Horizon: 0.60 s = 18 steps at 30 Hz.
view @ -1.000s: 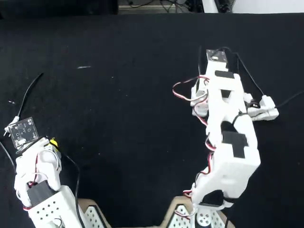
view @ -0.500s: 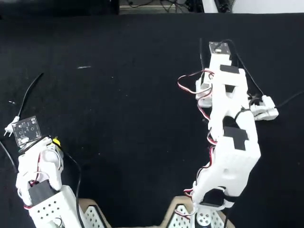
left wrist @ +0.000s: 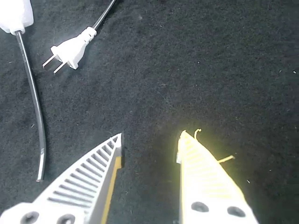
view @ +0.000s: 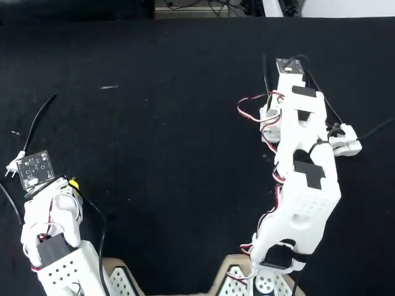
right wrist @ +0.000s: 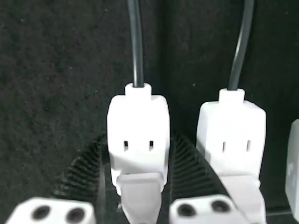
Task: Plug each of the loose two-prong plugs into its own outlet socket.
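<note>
Black fingers (right wrist: 88, 170) of my right gripper (right wrist: 138, 140) press on both sides of a white outlet socket (right wrist: 138, 128) with two slots and a black cable. A second white socket (right wrist: 239, 133) lies right beside it, outside the fingers. The right arm (view: 302, 154) stretches toward the table's far side. My left gripper (left wrist: 150, 137) hangs open over bare cloth, holding nothing. A loose white two-prong plug (left wrist: 70, 50) lies some way beyond its fingertips. In the high view, that plug (view: 11, 165) sits at the left edge, by the left arm (view: 52, 216).
Black cloth covers the table (view: 154, 123). A black cable (left wrist: 30, 102) runs from another white piece (left wrist: 16, 14) past the loose plug. A white connector block (view: 345, 140) with cables lies to the right of the right arm. A third white piece (right wrist: 293, 154) shows beside the second socket.
The right arm has stretched farther toward the table's far side and shifted slightly right. The left arm turned a little at first, then kept still.
</note>
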### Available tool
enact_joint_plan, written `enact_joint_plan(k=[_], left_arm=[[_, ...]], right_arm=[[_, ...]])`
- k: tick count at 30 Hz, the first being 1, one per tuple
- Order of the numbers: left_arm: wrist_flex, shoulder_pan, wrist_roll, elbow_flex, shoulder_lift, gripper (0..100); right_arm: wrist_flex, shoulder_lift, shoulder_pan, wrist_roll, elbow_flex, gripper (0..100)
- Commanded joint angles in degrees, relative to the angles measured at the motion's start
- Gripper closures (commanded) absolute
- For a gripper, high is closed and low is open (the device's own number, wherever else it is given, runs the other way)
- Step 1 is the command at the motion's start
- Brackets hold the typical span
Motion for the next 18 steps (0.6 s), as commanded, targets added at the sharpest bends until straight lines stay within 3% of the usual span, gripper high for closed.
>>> enact_joint_plan(k=[1, 7, 12, 18], left_arm=[[-0.79, 0.48, 0.44, 1.27, -0.26, 80], [-0.79, 0.48, 0.44, 1.27, -0.26, 80], [-0.79, 0.48, 0.44, 1.27, -0.26, 80], [-0.79, 0.48, 0.44, 1.27, -0.26, 80]], right_arm=[[0.79, -0.48, 0.79, 0.62, -4.00, 96.6], [3.69, -0.57, 0.53, 0.26, -5.67, 76.0], [9.14, -1.19, -0.18, 0.18, -11.56, 75.3], [10.46, -8.57, -5.98, 0.18, -11.56, 75.1]])
